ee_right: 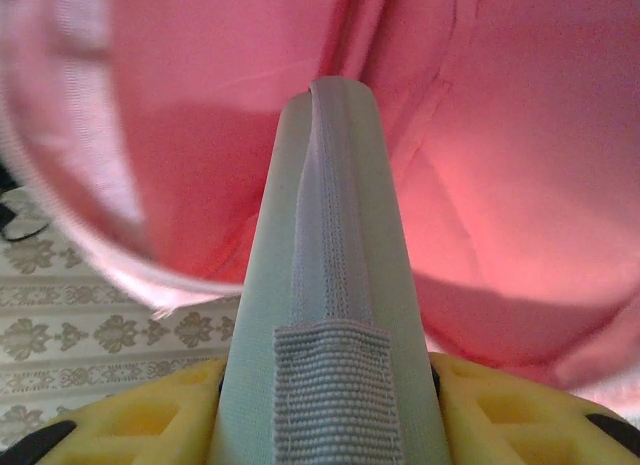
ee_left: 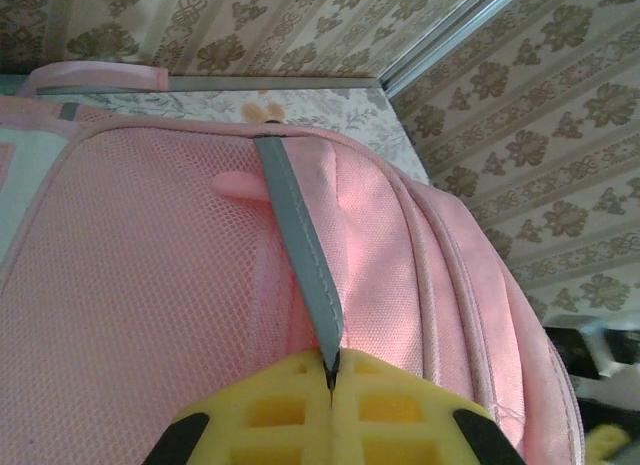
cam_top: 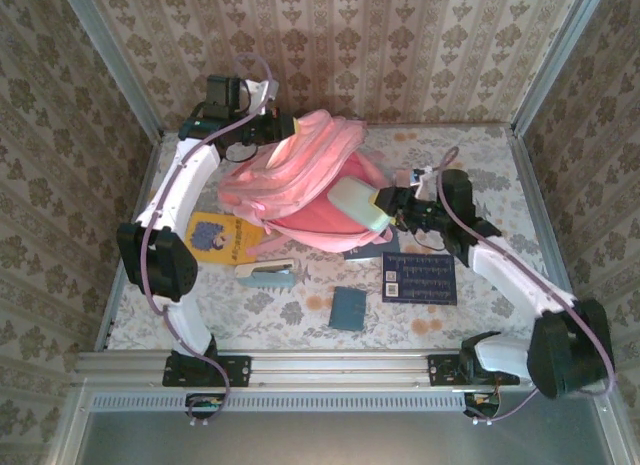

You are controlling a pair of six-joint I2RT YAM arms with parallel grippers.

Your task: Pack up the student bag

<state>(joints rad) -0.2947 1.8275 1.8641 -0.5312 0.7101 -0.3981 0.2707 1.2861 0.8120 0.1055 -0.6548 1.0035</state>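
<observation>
Student bag [cam_top: 300, 170], floral table [cam_top: 262, 307], papered walls [cam_top: 400, 45]

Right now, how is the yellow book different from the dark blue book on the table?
The yellow book is bright yellow with a bluish picture; the dark blue book has rows of pale marks and a white label. The yellow book lies on the left, partly hidden by the student bag; the dark blue book lies on the right, clear of it. Both lie flat on the table.
</observation>
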